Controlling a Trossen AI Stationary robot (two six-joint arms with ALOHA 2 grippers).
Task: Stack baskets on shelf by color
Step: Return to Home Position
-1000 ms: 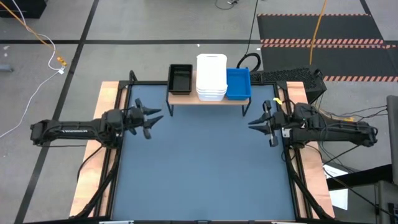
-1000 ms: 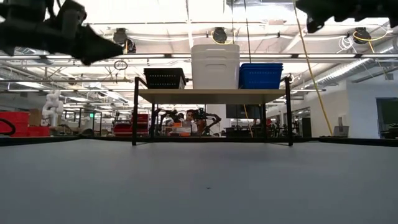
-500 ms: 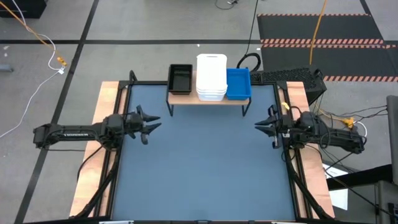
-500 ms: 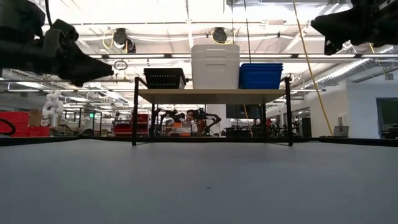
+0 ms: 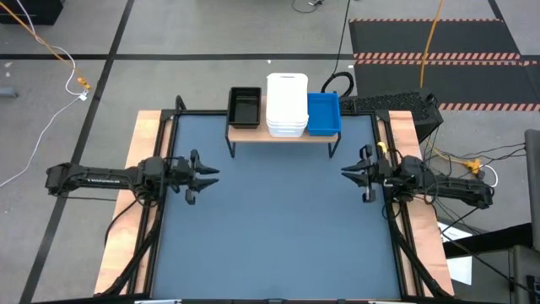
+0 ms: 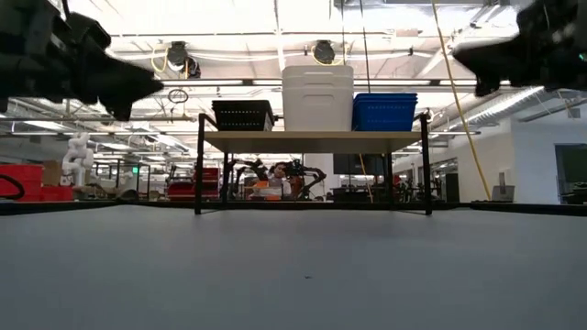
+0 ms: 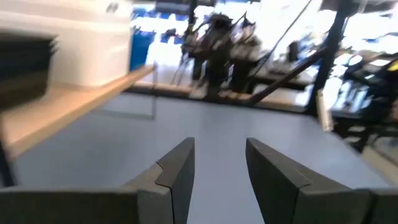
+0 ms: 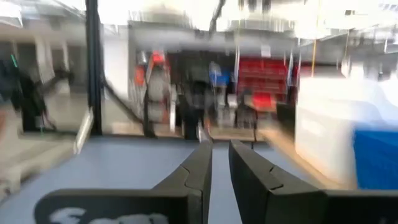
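all the baskets sit on the shelf [image 5: 283,137] at the top middle of the overhead shot. black baskets [image 5: 245,106] are at its left end, white baskets [image 5: 287,105] in the middle, blue baskets [image 5: 323,113] on the right. the piles stand side by side, packed close. from table level the white pile is clearly the tallest, blue comes next, black is the lowest. the white one shows layered rims from above, but i can't count how many are nested in the black or blue piles.

the mat [image 5: 278,236] takes up most of the lower frame.

both arms sit out at the sides, well away from the shelf. the left gripper [image 5: 209,171] is at the mat's left edge, mid-frame, pointing inward. its fingers [image 7: 177,168] are spread in its wrist shot, and between them you only see mat. the right gripper [image 5: 348,171] mirrors it at the right edge, also pointing inward. in its own wrist shot its fingers [image 8: 198,167] have just a narrow slit between them, not touching and gripping nothing.

in the low shot the two hang up in the top corners, clear of the mat, left gripper [image 6: 124,84] on the left and right gripper [image 6: 477,60] on the right.
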